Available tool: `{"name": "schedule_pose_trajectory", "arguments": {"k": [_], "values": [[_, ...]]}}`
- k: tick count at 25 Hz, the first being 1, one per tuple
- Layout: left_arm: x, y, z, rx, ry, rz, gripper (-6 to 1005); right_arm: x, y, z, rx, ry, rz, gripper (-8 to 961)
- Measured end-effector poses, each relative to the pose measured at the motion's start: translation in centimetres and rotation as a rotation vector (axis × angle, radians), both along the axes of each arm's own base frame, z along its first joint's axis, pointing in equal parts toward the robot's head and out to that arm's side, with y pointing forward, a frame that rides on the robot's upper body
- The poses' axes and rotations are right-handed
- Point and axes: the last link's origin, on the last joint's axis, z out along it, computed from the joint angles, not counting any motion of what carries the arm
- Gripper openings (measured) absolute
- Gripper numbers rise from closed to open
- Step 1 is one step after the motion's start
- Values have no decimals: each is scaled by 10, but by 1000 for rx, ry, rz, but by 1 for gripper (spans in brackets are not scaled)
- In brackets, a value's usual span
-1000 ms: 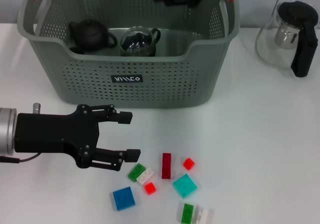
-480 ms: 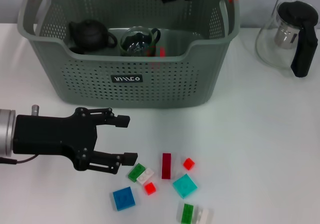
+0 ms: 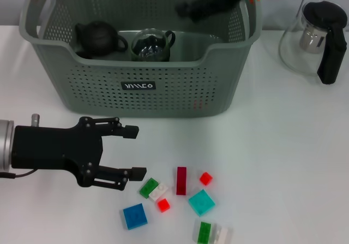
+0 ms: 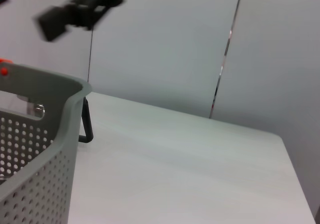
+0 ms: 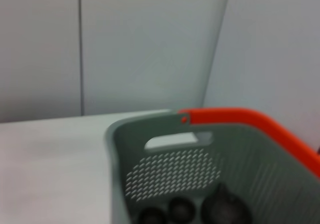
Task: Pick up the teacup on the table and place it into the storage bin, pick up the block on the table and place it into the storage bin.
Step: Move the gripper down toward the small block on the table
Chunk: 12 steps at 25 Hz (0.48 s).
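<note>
The grey-green storage bin (image 3: 163, 91) stands at the back of the table. A glass teacup (image 3: 152, 45) with a dark handle rests inside it. Several small blocks lie loose on the table at the front: a green-and-white one (image 3: 152, 188), a dark red one (image 3: 181, 179) and a blue one (image 3: 134, 215) among them. My left gripper (image 3: 136, 151) hovers low at the front left, open and empty, just left of the blocks. My right gripper (image 3: 204, 6) is blurred above the bin's back right part.
A dark teapot (image 3: 98, 36) sits in the bin beside the teacup. A glass pitcher (image 3: 319, 34) with a black handle stands right of the bin. The bin's orange-red handle (image 5: 240, 119) and corner (image 4: 45, 134) show in the wrist views.
My right gripper has swung rightward over the bin, and the red block seen at it a second ago is no longer there. The left gripper has drifted slightly down and left.
</note>
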Motion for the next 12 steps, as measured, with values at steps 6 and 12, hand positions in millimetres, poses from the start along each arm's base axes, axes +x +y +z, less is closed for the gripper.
{"name": "schedule_pose_trajectory", "arguments": {"k": [6, 12], "values": [[-3, -1, -2, 20, 16, -22, 861, 19, -42, 8, -108, -178, -59, 944], [-4, 0, -2, 28, 22, -20, 861, 35, -79, -13, -254, -356, -135, 945]]}}
